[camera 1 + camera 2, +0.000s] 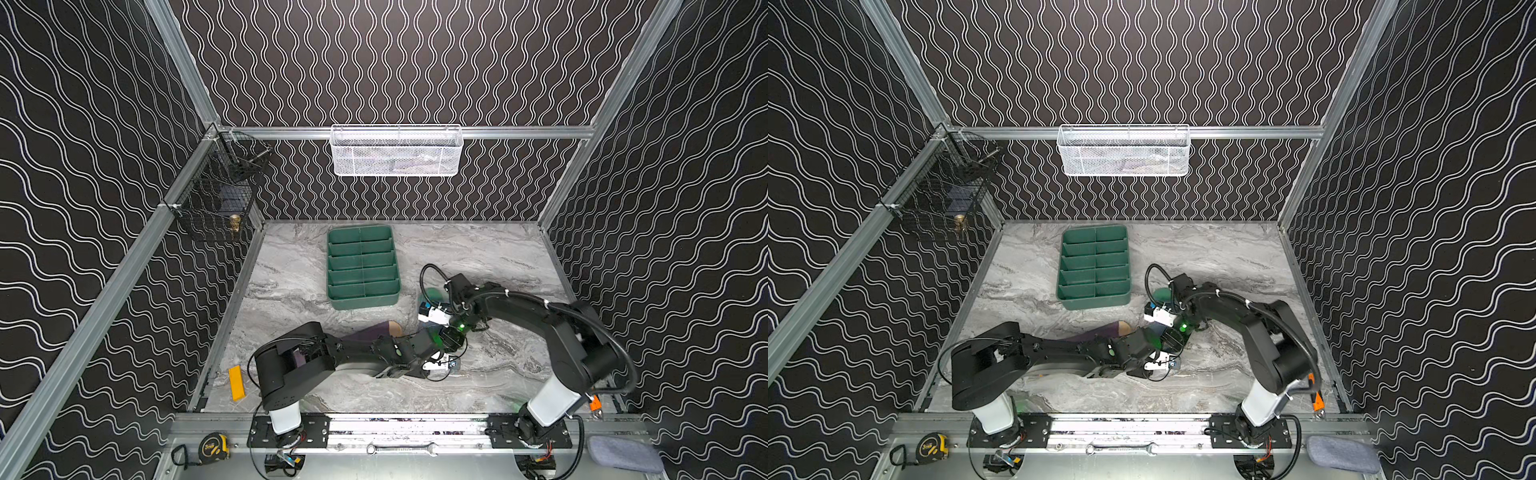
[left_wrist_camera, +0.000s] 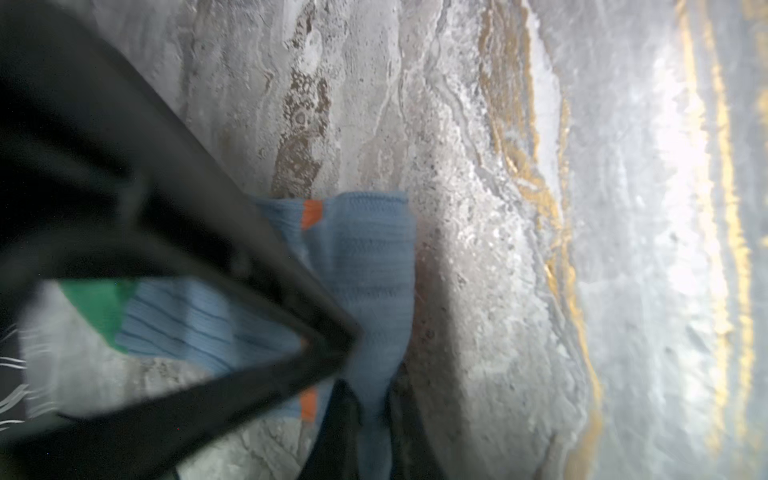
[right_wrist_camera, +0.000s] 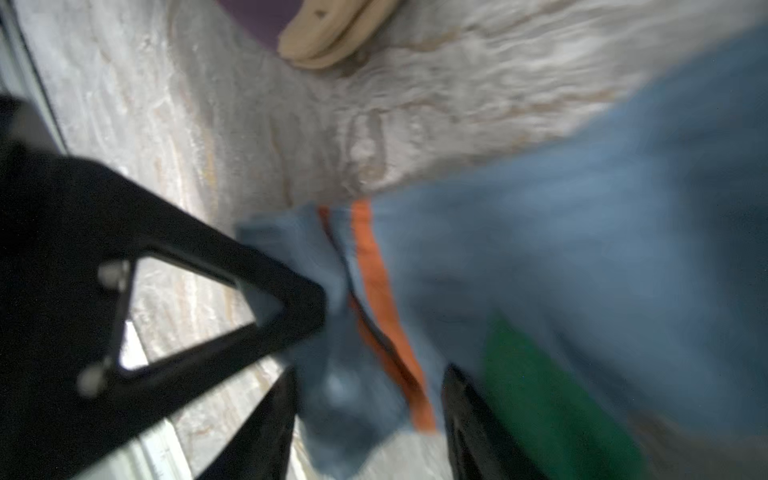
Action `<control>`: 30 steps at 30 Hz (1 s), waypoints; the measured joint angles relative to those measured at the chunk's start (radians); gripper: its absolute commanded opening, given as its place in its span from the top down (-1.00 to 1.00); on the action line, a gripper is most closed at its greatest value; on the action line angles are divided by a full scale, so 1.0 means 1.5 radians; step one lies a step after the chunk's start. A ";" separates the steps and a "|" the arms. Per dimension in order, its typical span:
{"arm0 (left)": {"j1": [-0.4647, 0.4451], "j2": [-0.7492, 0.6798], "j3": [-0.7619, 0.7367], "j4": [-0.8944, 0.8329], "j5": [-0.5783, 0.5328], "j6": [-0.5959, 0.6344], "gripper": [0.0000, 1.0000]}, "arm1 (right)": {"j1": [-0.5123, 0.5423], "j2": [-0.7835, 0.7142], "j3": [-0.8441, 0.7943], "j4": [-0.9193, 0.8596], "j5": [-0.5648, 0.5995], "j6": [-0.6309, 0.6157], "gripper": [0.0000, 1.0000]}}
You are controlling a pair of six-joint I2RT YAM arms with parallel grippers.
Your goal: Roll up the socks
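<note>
Robot lab cell: alu-frame enclosure [image 1: 540,133], patterned walls [image 1: 374,62], 2 arms [image 1: 291,365] bolted to front rail [image 1: 407,428], tape measure [image 1: 214,446], wrench [image 1: 401,449].

Grey marbled tabletop [image 1: 498,257] carrying four loose things.
At the left claw [image 2: 370,415] lies a blue ribbed sock with green toe [image 2: 374,257]; purple sock with tan toe [image 1: 376,331] just behind it; green divided plastic tray [image 1: 362,266] off to one side; yellow block [image 1: 237,382] near the left arm's base.

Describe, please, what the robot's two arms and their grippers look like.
Both the left arm and right arm are matte black with light-grey base segments. Black cables run along them, a green light glows by the wrists, and the gripper fingers are black open triangular frames.
</note>
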 measured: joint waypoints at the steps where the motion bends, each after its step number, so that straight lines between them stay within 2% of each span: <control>1: 0.005 0.002 0.011 -0.021 0.008 -0.010 1.00 | -0.008 -0.032 -0.013 0.015 0.004 0.002 -0.35; 4: 0.017 0.014 0.049 -0.079 0.033 -0.040 1.00 | -0.029 -0.145 -0.066 0.085 0.027 0.019 -0.59; 7: 0.033 0.039 0.104 -0.154 0.065 -0.065 1.00 | -0.058 -0.261 -0.138 0.178 0.082 0.048 -0.78; 11: 0.075 0.077 0.184 -0.253 0.137 -0.109 1.00 | -0.090 -0.393 -0.188 0.287 0.189 0.098 -0.78; 14: 0.113 0.104 0.236 -0.323 0.186 -0.140 1.00 | -0.092 -0.464 -0.189 0.332 0.221 0.101 -0.70; 18: 0.151 0.149 0.308 -0.405 0.245 -0.168 1.00 | -0.092 -0.552 -0.181 0.324 0.222 0.081 -0.68; 22: 0.176 0.204 0.378 -0.475 0.299 -0.184 1.00 | -0.082 -0.646 -0.190 0.282 0.173 0.020 -0.67; 24: 0.187 0.223 0.400 -0.498 0.324 -0.186 1.00 | -0.064 -0.668 -0.200 0.247 0.153 -0.020 -0.64; 26: 0.196 0.238 0.413 -0.514 0.347 -0.187 1.00 | -0.017 -0.661 -0.214 0.199 0.160 -0.059 -0.62; 30: 0.209 0.264 0.434 -0.537 0.384 -0.189 1.00 | 0.145 -0.597 -0.248 0.138 0.238 -0.098 -0.59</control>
